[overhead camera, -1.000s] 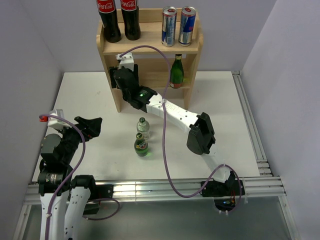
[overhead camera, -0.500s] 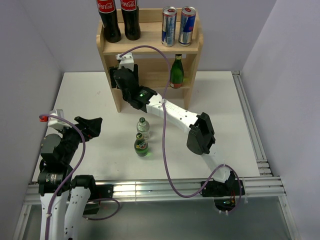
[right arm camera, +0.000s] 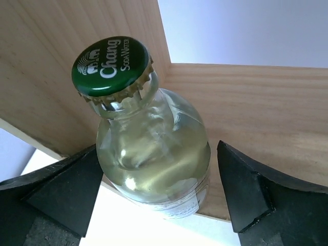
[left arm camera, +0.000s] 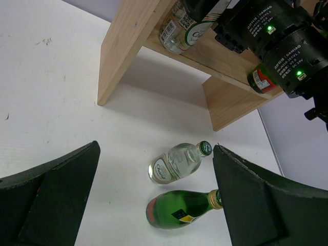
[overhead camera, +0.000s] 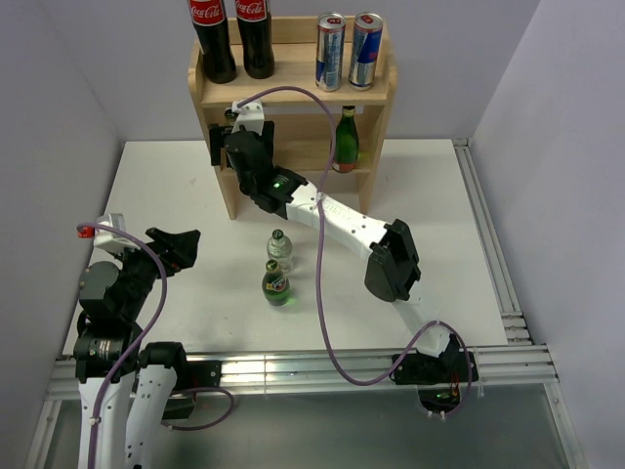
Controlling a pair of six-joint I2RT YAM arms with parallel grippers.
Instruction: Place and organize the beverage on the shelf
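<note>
The wooden shelf (overhead camera: 293, 94) stands at the back, with two silver-blue-red cans (overhead camera: 348, 51) on its top tier and one green bottle (overhead camera: 345, 140) on the lower tier's right. My right gripper (overhead camera: 230, 147) reaches into the lower tier's left. In the right wrist view it (right arm camera: 159, 189) is open around a clear green-capped bottle (right arm camera: 154, 154) standing on the tier. The left finger is at the glass and the right finger is slightly apart. A second clear bottle (overhead camera: 280, 248) and a green bottle (overhead camera: 276, 283) stand on the table. My left gripper (overhead camera: 184, 244) is open and empty to their left.
Two tall cola bottles (overhead camera: 232, 37) stand on the top tier's left. The right arm stretches diagonally from the near right base to the shelf, its purple cable (overhead camera: 320, 293) looping past the table bottles. Grey walls close in left, right and back.
The right gripper has shifted slightly farther into the lower tier. The left arm and the bottles on the table have not moved.
</note>
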